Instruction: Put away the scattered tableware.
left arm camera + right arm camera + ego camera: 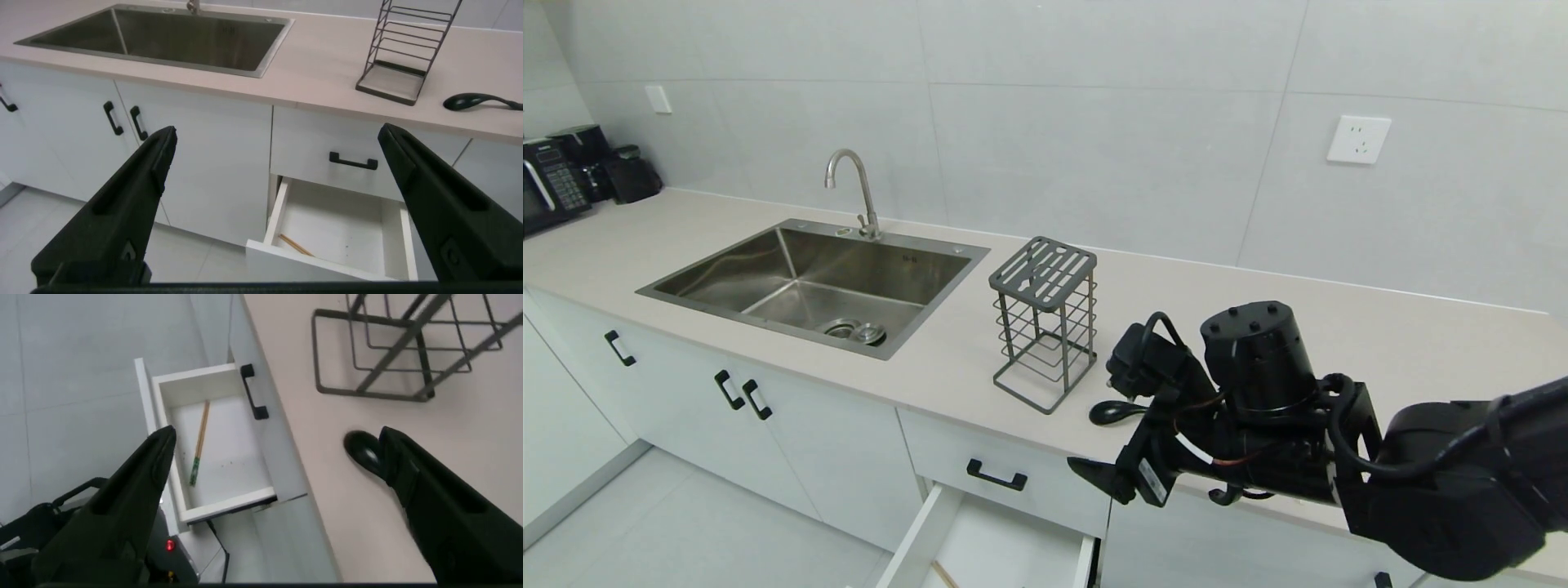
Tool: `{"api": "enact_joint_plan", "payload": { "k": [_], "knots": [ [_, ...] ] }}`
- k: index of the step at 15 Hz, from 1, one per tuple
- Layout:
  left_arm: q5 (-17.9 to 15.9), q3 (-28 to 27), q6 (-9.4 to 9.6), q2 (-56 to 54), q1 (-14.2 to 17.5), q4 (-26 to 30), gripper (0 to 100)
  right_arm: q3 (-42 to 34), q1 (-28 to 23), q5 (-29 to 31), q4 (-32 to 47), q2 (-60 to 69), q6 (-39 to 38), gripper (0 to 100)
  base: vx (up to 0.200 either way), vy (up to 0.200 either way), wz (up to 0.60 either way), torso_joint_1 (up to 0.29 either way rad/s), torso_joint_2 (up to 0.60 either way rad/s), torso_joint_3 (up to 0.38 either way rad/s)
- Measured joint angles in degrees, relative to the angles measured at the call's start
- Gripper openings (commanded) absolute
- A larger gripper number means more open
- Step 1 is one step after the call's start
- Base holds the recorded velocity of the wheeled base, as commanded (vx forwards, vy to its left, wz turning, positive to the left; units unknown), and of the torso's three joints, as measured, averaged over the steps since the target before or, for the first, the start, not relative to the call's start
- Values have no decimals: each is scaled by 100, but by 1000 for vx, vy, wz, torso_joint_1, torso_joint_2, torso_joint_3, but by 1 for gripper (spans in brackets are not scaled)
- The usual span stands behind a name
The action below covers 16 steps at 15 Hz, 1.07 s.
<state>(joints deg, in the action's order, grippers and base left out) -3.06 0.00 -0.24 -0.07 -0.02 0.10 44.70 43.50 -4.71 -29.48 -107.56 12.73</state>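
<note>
Right gripper (pixel 275 437), fingers wide apart, hung above the spoon (pixel 362 448) lying on the counter (pixel 298 371) near the rack (pixel 372 394); with its bowl under one finger, an off-centre close could knock it over the edge, missing the open drawer (pixel 233 449).

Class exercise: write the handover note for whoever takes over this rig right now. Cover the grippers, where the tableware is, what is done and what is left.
Left gripper: open, empty, out in front of the cabinets, facing the open drawer.
Right gripper: open, empty, over the counter edge, close to the black spoon.
Things: the spoon lies on the counter beside the wire rack, ungripped. Chopsticks lie in the drawer.
Done: chopsticks are in the drawer.
Left: pick up the spoon and put it away; the drawer is not yet closed.
</note>
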Motion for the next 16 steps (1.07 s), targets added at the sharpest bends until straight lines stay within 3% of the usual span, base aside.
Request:
{"api": "enact_joint_plan", "payload": {
  "k": [12, 16],
  "knots": [
    [-2, 0, 0, 0, 0, 0, 100, 433, -706, -187, -163, -636, -731, 100, 0, 0, 0, 0, 0, 0],
    [0, 0, 0, 0, 0, 0, 100, 354, -607, -413, -240, -809, -896, 100, 0, 0, 0, 0, 0, 0]
  ]
}}
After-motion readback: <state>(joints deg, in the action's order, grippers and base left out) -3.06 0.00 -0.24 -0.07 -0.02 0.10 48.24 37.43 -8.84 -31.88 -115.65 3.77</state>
